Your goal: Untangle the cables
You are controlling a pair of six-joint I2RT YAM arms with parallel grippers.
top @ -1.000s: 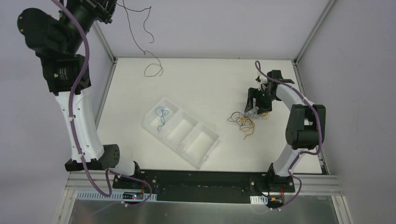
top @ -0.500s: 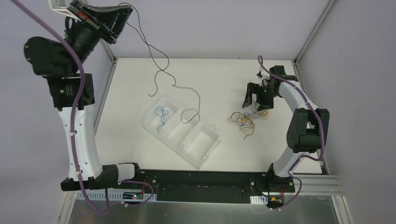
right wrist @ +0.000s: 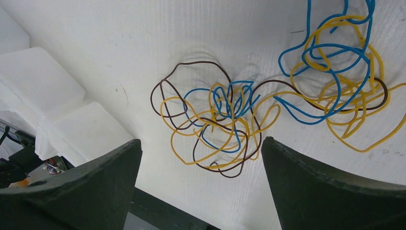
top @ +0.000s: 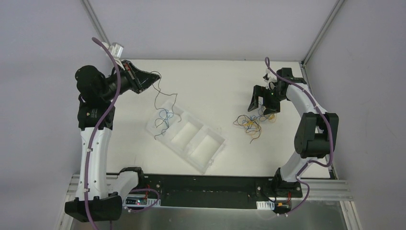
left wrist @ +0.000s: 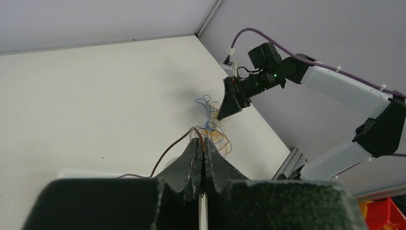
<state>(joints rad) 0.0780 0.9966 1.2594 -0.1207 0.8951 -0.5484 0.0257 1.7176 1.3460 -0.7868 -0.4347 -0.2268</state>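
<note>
A tangle of blue, yellow and dark brown cables [top: 250,124] lies on the white table at the right; it fills the right wrist view [right wrist: 215,124], with a second blue-yellow cluster [right wrist: 335,76] beside it. My right gripper [top: 263,106] hovers just behind and above the tangle, open and empty [right wrist: 201,141]. My left gripper [top: 152,78] is at the far left, shut on a dark brown cable [top: 166,102] that hangs down to the left compartment of the tray. In the left wrist view the jaws [left wrist: 201,142] pinch that cable [left wrist: 167,152]. A blue cable [top: 164,115] lies in that compartment.
A clear plastic tray [top: 210,153] with three compartments lies slantwise at mid-table; its corner shows in the right wrist view [right wrist: 43,96]. Grey walls and metal frame posts close in the table at the back and sides.
My left arm has swung down from high above the back left corner, lowering the dark cable so that its free end now reaches the tray. My right gripper has barely moved.
</note>
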